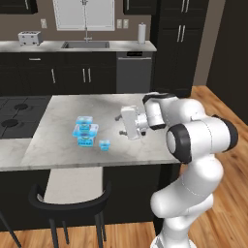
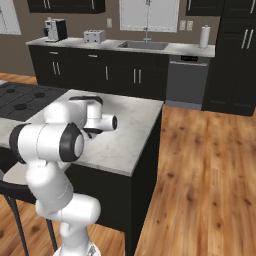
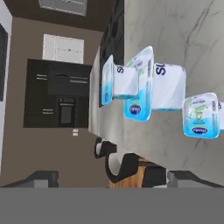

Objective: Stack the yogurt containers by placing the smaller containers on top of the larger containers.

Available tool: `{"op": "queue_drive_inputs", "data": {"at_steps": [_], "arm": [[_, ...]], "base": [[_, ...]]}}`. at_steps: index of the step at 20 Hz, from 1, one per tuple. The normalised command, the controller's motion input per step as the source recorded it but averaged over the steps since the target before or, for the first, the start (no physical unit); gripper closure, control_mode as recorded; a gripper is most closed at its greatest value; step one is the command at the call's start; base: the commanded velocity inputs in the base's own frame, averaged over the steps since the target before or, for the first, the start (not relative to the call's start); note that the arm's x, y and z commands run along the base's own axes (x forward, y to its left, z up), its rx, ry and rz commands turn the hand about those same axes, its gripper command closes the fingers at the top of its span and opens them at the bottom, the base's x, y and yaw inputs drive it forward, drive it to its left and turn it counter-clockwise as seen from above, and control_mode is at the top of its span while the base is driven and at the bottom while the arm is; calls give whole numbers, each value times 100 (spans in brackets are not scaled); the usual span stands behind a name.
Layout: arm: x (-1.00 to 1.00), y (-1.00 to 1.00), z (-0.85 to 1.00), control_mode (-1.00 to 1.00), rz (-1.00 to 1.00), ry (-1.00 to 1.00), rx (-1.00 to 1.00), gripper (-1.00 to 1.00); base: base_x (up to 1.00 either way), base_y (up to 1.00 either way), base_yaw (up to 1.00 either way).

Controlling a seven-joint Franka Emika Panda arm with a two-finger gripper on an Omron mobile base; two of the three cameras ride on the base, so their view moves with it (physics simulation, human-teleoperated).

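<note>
From the left base view we see the end effector (image 1: 119, 125) held above the marble bench (image 1: 140, 145), pointing sideways toward the three yogurt containers, which sit near it on its far side, toward the stovetop (image 1: 14, 116). The widest cup (image 1: 85, 135) stands in the middle, the medium cup (image 1: 84, 121) on top of it, the tiny cup (image 1: 104, 144) just beside it on the near edge. We judge the tiny cup lies closest to the end effector, so the reach runs level across the bench rather than downward.

From the right base view the arm hides the cups; the bench (image 2: 127, 135) runs back toward a dark kitchen wall with a sink (image 2: 145, 45) and a wood floor (image 2: 200, 175) beside it.

In the hand view, rolled on its side, the fingers stand wide apart at the bottom with nothing between them. The tiny cup (image 3: 201, 116), the widest cup (image 3: 153, 85) and the medium cup (image 3: 118, 81) line up ahead, all apart from the fingers, only the tiny cup not stacked yet.
</note>
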Motion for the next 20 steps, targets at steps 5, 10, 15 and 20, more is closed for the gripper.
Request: {"op": "queue_drive_inputs", "data": {"at_steps": [5, 10, 15, 20], "arm": [[0, 0, -38, -100, 11, 0, 0, -100], [0, 0, -34, -100, 10, 0, 0, -100], [0, 1, -29, -100, 9, 0, 0, -100], [0, 11, -23, -100, 7, 0, 0, -100]], "base": [[0, 0, 0], [0, 0, 0], [0, 0, 0], [0, 0, 0]]}}
